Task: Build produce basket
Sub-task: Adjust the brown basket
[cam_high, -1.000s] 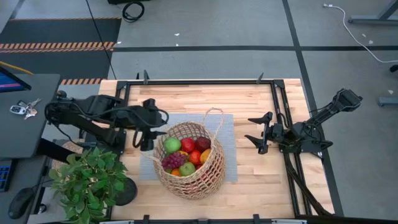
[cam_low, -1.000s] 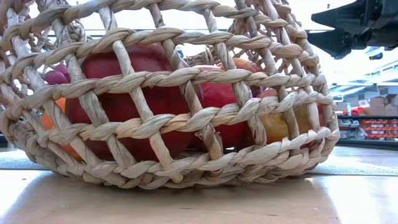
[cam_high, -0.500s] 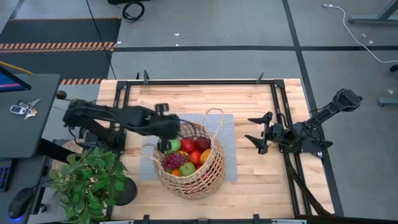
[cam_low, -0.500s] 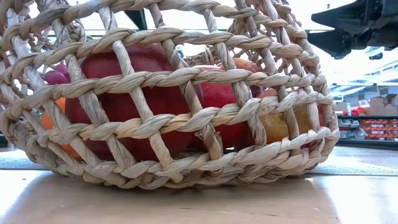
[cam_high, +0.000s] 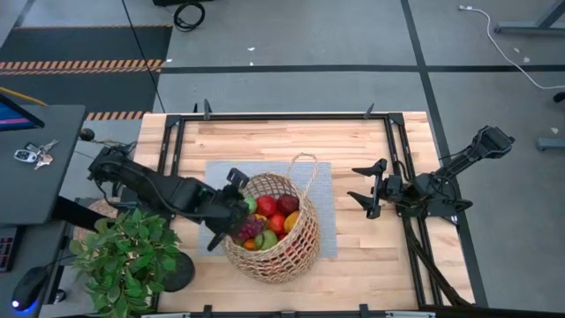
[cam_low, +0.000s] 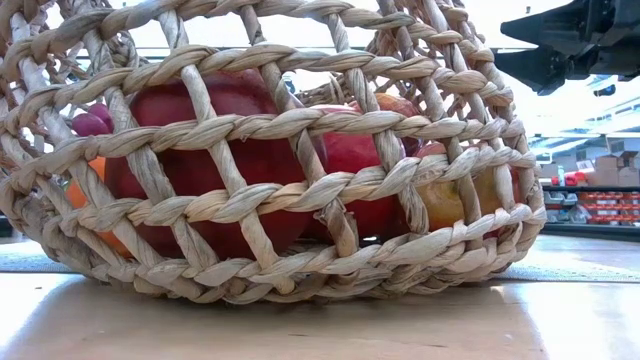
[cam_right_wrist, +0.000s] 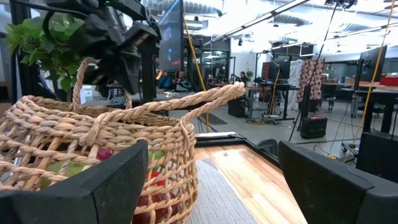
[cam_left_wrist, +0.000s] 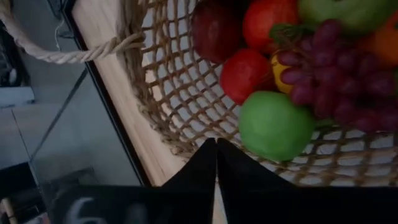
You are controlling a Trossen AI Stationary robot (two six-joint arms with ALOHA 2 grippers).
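- Tan open-weave wicker basket (cam_high: 272,231) is set on a grey mat (cam_high: 320,190) mid-worktop, filled with toy produce (cam_high: 265,221): apples, purple grapes.
- Left fingers (cam_high: 237,210) are pressed shut at its rim, empty.
- Right fingers (cam_high: 364,188) are spread open, well apart.

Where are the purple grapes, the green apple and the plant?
purple grapes (cam_left_wrist: 336,74), left wrist view, middle of the bunch.
green apple (cam_left_wrist: 275,126), left wrist view, middle of its skin.
plant (cam_high: 124,256), high view, its leaves.
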